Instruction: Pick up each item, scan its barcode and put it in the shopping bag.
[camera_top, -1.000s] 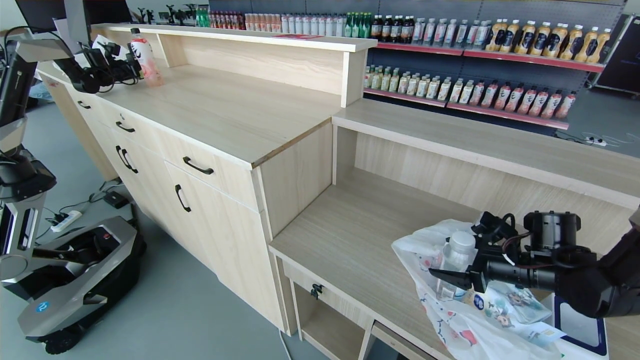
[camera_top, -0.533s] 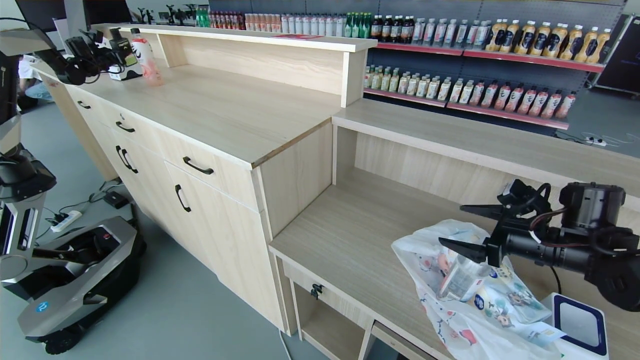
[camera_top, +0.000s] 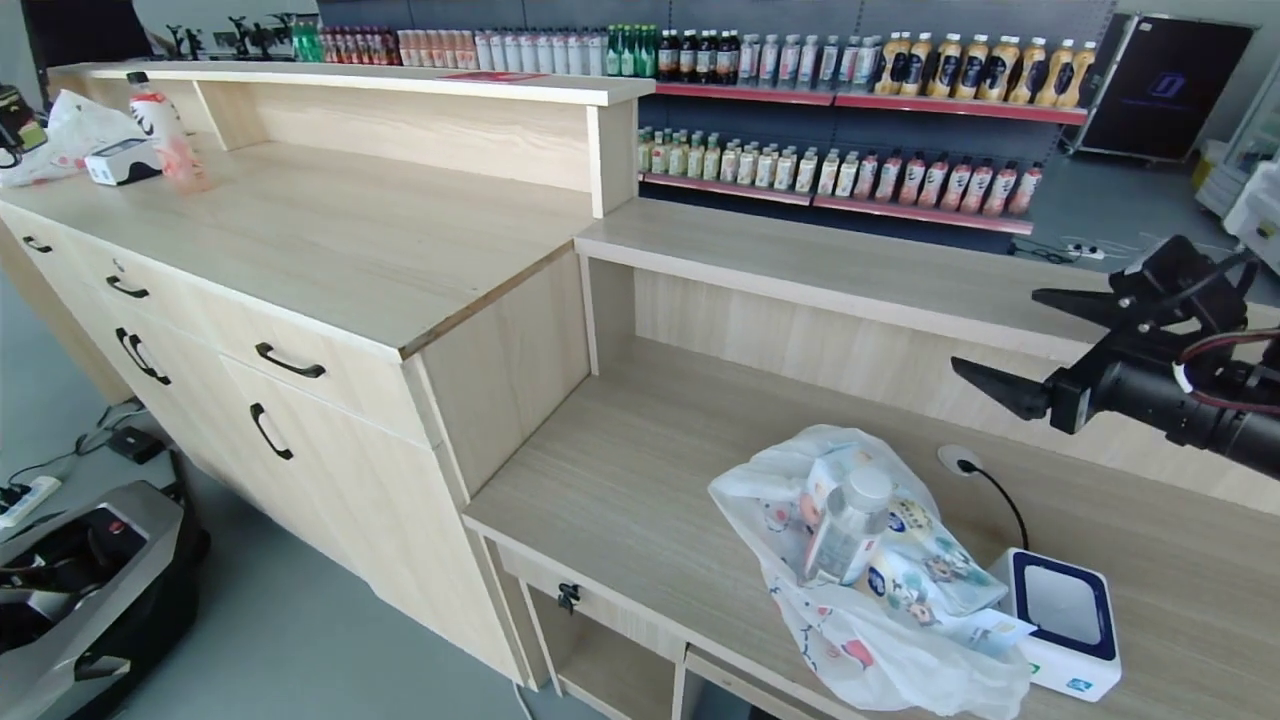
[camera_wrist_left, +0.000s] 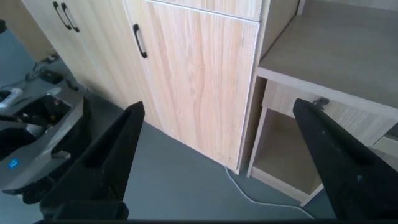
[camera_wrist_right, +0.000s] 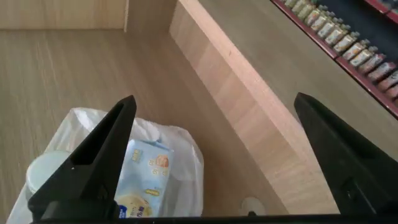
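1. Pale wood forms the tall counter (camera_top: 330, 240), with black-handled drawers and doors on its front.
2. A lower desk (camera_top: 640, 450) of the same wood joins it on the robot's right.
3. Behind both run red-edged shelves (camera_top: 760, 92) lined with rows of drinks.
4. The white shopping bag (camera_top: 860, 650) lies slumped on the lower desk near its front edge, mouth open. It also shows in the right wrist view (camera_wrist_right: 168, 140).
5. The right gripper (camera_top: 1000, 330) hangs above the desk, higher than the bag and to its right, well apart from it. Its fingers are spread wide and hold nothing. In its own view (camera_wrist_right: 217, 162) the bag lies below and between them.
6. The left gripper (camera_wrist_left: 217, 162) has its fingers spread wide and bare too, over the grey floor in front of a cabinet door (camera_wrist_left: 199, 74).
7. A white scanner (camera_top: 1065, 620) with a dark-rimmed window sits just beside the bag on the robot's right, touching the bag's edge. A black cable (camera_top: 1000, 495) runs from it to a hole in the desktop.
8. A clear bottle (camera_top: 848, 520) with a white cap lies inside the bag, leaning on the printed packs there.
9. A blue and white carton (camera_wrist_right: 146, 174) lies in the bag next to it.
10. On the far end of the tall counter stand a pink bottle (camera_top: 160, 130), a second scanner (camera_top: 120, 162) and another white bag (camera_top: 65, 130).
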